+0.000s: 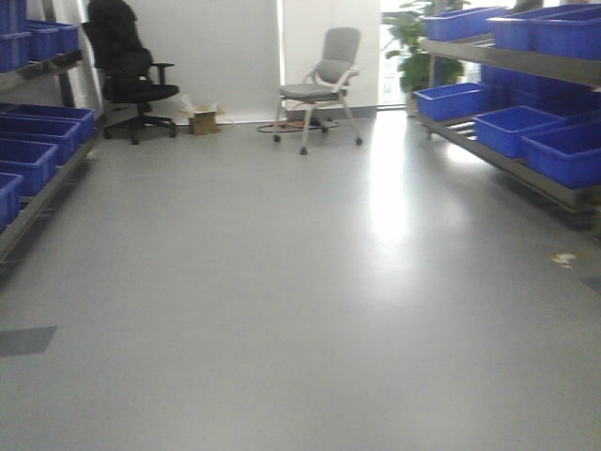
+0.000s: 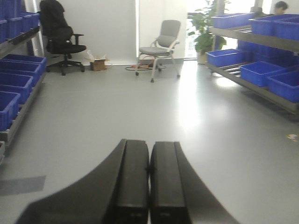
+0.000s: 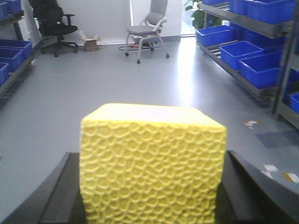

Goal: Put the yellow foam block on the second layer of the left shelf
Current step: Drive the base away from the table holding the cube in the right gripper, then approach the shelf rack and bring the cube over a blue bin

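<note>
Grey floor [image 1: 282, 301] runs down an aisle in the front view, between the left shelf [image 1: 52, 183] and a right shelf [image 1: 498, 58], both loaded with blue bins [image 1: 512, 127]. Against the far wall stand a black office chair [image 1: 127, 66], a grey chair [image 1: 324, 80], a small cardboard box [image 1: 204, 120] and a potted plant [image 1: 410, 47].

From the left wrist, the left end effector [image 2: 149, 156] reaches out above the floor, its two black fingers pressed together along their length with nothing between them. The chairs and both shelves lie beyond it.

From the right wrist, the right end effector [image 3: 150, 161] grips the yellow foam block [image 3: 152, 140], with a dark finger against each side. The block fills the lower middle of this view, held upright above the floor in the aisle, apart from both shelves. Its near face has a cracked, honeycomb-like texture and its top is pale and smooth.
</note>
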